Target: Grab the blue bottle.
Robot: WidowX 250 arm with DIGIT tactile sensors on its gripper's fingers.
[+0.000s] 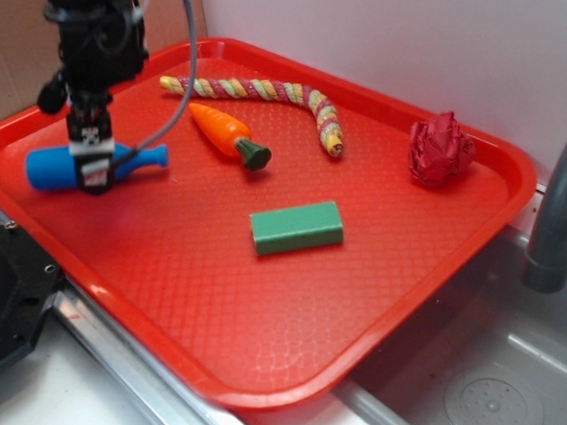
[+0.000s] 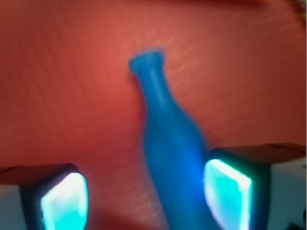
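Blue bottle (image 2: 170, 158) looks like light, stiff, slick plastic lying flat on the tray (image 1: 285, 303), so with my tool (image 2: 144, 191) spread astride it, I'd pinch the rounded body.

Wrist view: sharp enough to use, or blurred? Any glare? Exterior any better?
Wrist: soft throughout, blue bottle has smeared edges, and the finger pads blow out to a cyan-white glow. Exterior: sharper, evenly lit, bottle and gripper are clearly outlined on the red tray.
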